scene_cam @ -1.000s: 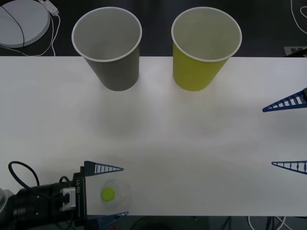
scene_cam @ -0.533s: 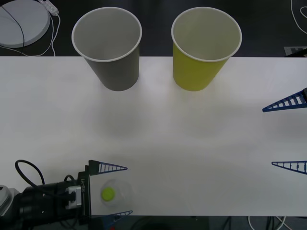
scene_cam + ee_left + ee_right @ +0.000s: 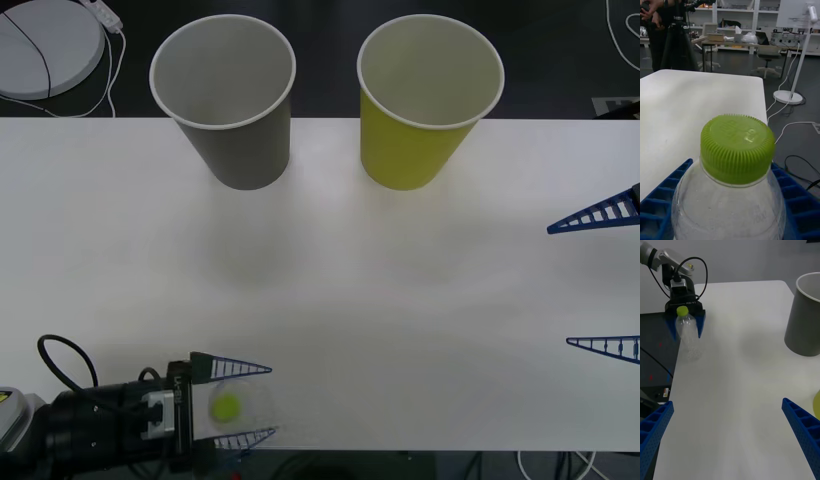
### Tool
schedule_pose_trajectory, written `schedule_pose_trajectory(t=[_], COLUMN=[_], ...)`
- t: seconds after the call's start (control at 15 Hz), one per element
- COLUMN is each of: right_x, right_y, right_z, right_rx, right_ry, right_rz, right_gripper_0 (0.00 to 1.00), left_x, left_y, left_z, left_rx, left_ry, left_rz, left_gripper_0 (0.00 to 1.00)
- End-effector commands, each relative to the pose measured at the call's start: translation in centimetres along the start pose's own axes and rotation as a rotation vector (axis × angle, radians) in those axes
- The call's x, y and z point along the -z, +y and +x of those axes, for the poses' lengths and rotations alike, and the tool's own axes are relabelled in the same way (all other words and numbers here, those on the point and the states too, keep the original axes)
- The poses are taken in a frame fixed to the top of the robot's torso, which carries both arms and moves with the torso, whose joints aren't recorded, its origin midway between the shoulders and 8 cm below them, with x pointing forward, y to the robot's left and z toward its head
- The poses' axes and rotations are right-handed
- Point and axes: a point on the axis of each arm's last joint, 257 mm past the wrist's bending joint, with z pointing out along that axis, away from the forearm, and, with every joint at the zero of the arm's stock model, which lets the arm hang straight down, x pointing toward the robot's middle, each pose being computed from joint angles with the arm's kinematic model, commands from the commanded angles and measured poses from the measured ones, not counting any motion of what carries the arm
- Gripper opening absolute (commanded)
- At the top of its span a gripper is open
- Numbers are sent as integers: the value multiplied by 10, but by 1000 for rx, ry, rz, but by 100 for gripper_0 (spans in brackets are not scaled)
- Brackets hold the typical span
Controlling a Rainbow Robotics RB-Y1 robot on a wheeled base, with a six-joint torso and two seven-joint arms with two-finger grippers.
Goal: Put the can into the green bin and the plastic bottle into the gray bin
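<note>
At the table's near edge, on the robot's left, the left gripper [image 3: 243, 404] has its blue ribbed fingers drawn in against both sides of the small clear plastic bottle with the lime-green screw cap [image 3: 228, 407]; it looks like a grasp on the bottle. The bottle stands upright, long axis vertical, on the white table [image 3: 400, 300]. Judged from this, the coming move is a lift and a carry straight ahead: the large dark gray cup-shaped bin [image 3: 228, 100] stands at the far edge almost directly beyond the bottle, on the left arm's side. The yellow-green cup-shaped bin [image 3: 425, 100] stands beside it, further right. The right gripper [image 3: 600, 280] waits spread wide at the table's right edge, holding nothing.
</note>
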Motion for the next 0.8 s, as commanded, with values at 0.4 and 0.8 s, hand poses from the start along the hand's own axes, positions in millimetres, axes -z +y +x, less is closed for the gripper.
schedule_pose_trajectory(t=[0.4, 0.8], right_x=[0, 0], right_y=[0, 0], right_z=[0, 0], right_rx=[0, 0], right_ry=[0, 0], right_rz=[0, 0], right_gripper_0=[100, 100], left_x=[-1, 1], left_y=[2, 9], left_z=[-4, -20], left_rx=[-3, -1], left_ry=[-15, -39], left_rz=[-6, -8], left_gripper_0=[0, 0])
